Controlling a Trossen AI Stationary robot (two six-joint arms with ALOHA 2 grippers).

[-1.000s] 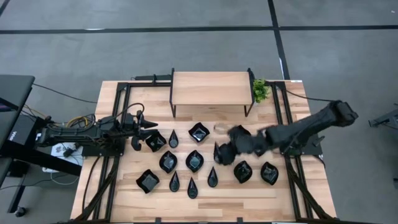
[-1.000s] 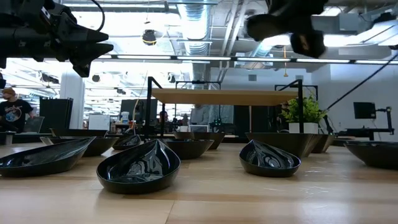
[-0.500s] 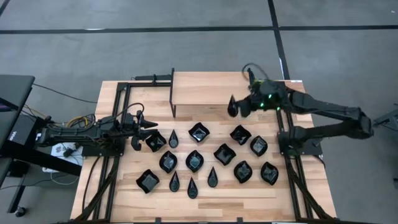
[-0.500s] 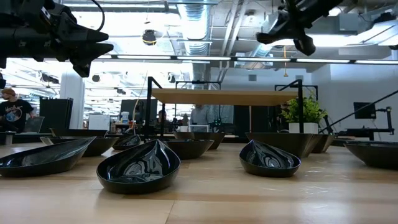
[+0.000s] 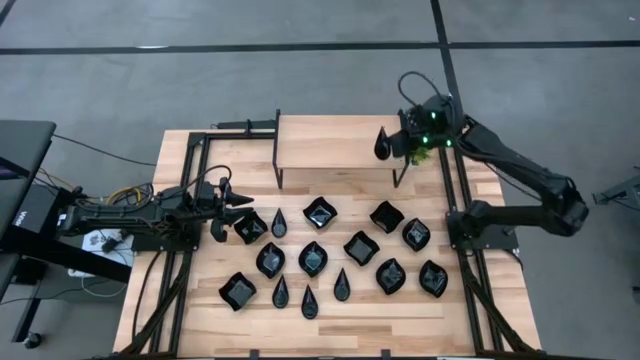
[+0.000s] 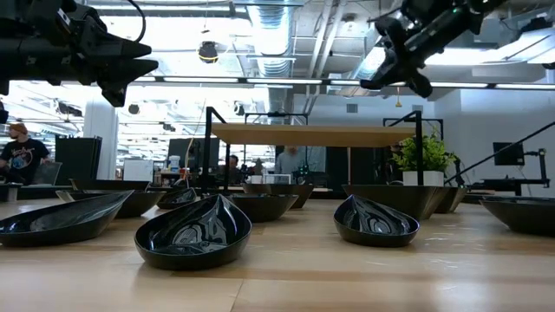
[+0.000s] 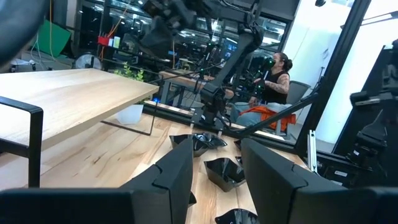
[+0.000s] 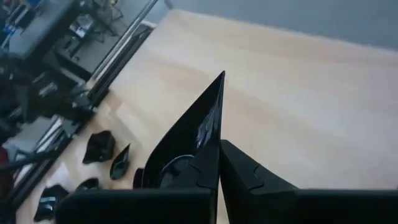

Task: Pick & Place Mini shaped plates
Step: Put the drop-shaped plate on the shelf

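The right gripper holds a teardrop plate pinched between its closed fingers — up over the raised shelf. The left gripper waits at the table's left edge, fingers apart and empty, just beside the other plates.

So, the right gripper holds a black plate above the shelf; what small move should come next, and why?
Probably lower the right gripper, shut on the glossy black teardrop plate, toward the light wooden shelf. The plate hangs above the shelf's right end, not yet resting on it.
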